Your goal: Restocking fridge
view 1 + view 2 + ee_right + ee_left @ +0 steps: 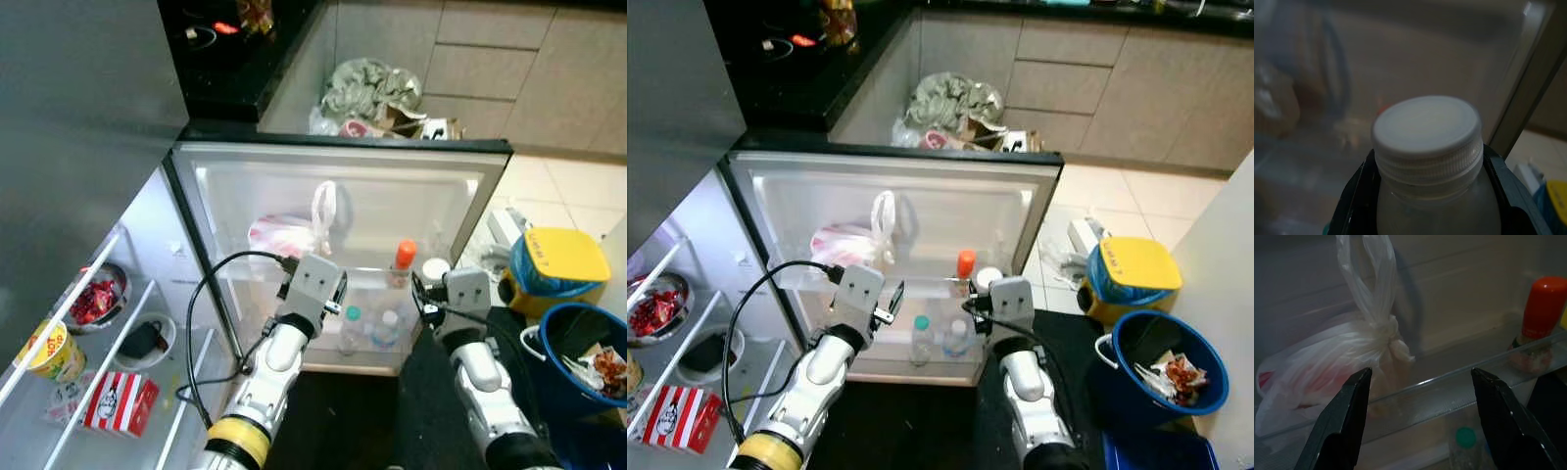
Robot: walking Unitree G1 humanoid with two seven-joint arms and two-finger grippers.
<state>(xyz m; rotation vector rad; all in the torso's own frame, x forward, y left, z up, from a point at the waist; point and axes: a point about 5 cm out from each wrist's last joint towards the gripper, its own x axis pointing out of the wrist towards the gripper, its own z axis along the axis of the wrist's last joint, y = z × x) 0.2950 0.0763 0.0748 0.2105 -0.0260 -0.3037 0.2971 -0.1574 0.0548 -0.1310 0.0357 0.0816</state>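
The fridge door (460, 201) stands open before me. In its upper door shelf sit a knotted white plastic bag (284, 233) and an orange-capped bottle (405, 257). My left gripper (1420, 374) is open, just in front of the bag (1342, 362), with nothing between its fingers. My right gripper (1430, 161) is shut on a white-capped bottle (1427, 132), held at the shelf's right end beside the orange-capped bottle (1542, 308). Two clear water bottles (351, 328) stand in the lower door shelf.
The fridge's wire shelves at left hold a bowl of red packets (96, 294), a yellow cup (49, 348) and a red-and-white box (120, 401). A yellow-lidded bin (563, 259) and a blue bucket (588, 352) stand on the floor at right. A grey-green bundle (372, 88) lies behind the door.
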